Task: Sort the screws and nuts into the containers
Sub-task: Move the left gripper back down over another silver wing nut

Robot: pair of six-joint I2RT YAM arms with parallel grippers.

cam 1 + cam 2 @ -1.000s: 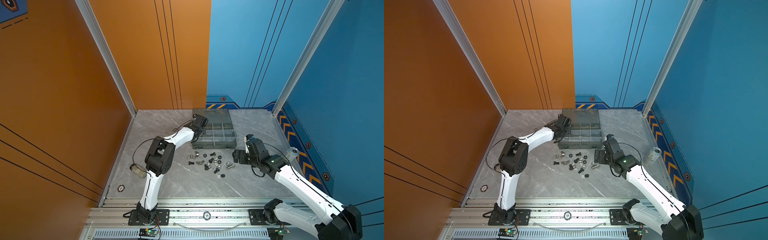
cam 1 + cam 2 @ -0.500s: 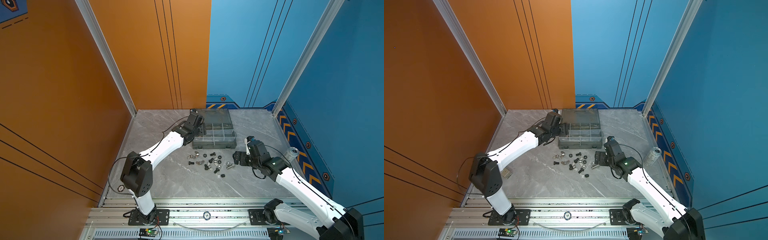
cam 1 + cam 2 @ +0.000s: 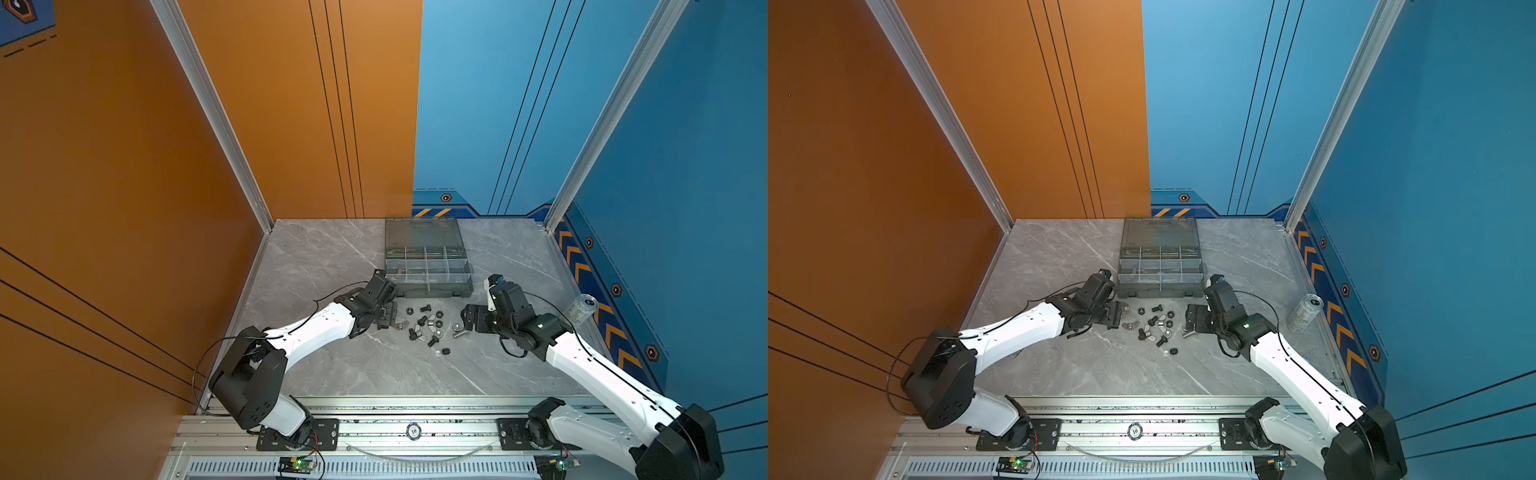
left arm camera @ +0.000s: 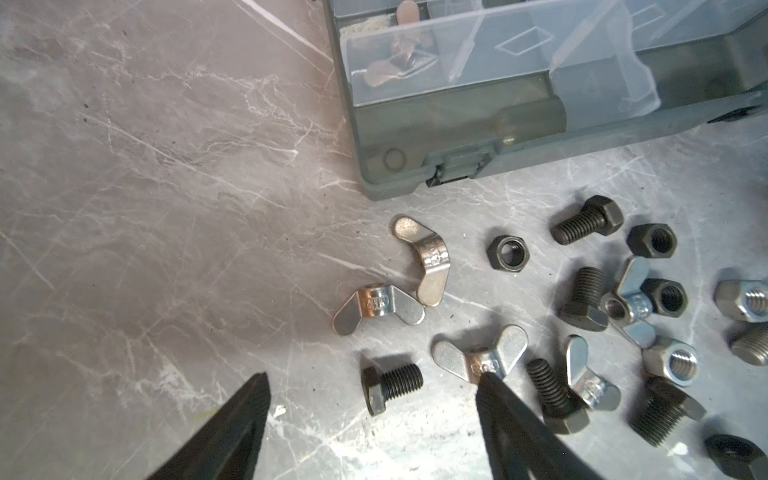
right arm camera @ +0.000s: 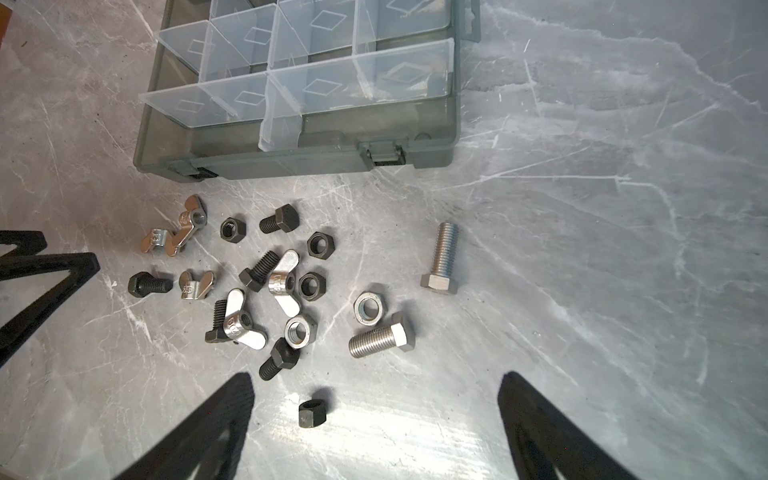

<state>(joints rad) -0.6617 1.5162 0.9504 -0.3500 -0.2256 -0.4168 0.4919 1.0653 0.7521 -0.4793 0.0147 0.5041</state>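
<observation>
The grey desk (image 3: 332,374) carries the smoky organizer box (image 3: 432,291) at the far middle, lid thrown back. My left hand (image 4: 372,378) and right hand (image 5: 374,376) both gape wide, gripping nothing (a black screw (image 4: 390,386) lies loose on the desk between the left one's jaws). The screws (image 5: 442,257) and nuts (image 5: 370,307) lie scattered just near of the box, between my hands. One wing nut sits in a left-end compartment (image 4: 457,83).
</observation>
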